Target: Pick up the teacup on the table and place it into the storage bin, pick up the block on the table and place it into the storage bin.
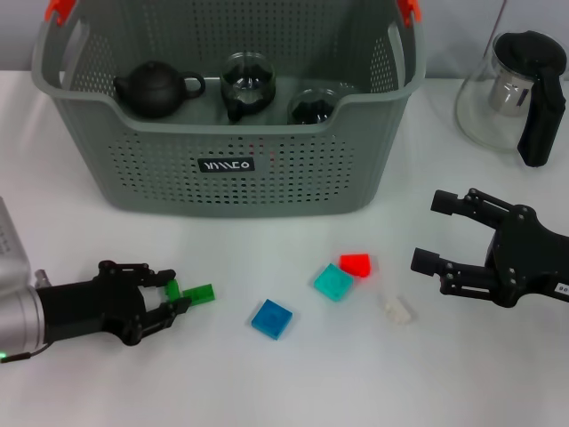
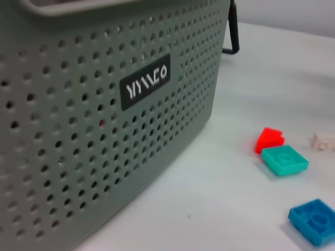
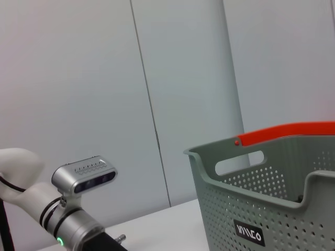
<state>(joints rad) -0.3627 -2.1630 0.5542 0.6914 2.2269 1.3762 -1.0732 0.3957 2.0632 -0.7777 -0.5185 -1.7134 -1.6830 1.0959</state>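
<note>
The grey-green storage bin (image 1: 227,178) stands at the back centre; its perforated wall (image 2: 78,157) fills the left wrist view, and the right wrist view also shows the bin (image 3: 282,204). Two glass teacups (image 1: 248,84) (image 1: 311,105) sit inside it beside a black teapot (image 1: 156,87). My left gripper (image 1: 176,291) lies low at the front left, its fingers closing on a small green block (image 1: 202,293). On the table lie a blue block (image 1: 272,318) (image 2: 314,219), a teal block (image 1: 333,282) (image 2: 284,159), a red block (image 1: 356,264) (image 2: 269,138) and a whitish block (image 1: 397,309) (image 2: 324,141). My right gripper (image 1: 433,233) hovers open at the right.
A glass pitcher (image 1: 498,93) with a black handle stands at the back right, beyond my right gripper. The left arm (image 3: 73,204) shows in the right wrist view against a grey wall. The bin's orange handle clips (image 1: 59,9) sit at its top corners.
</note>
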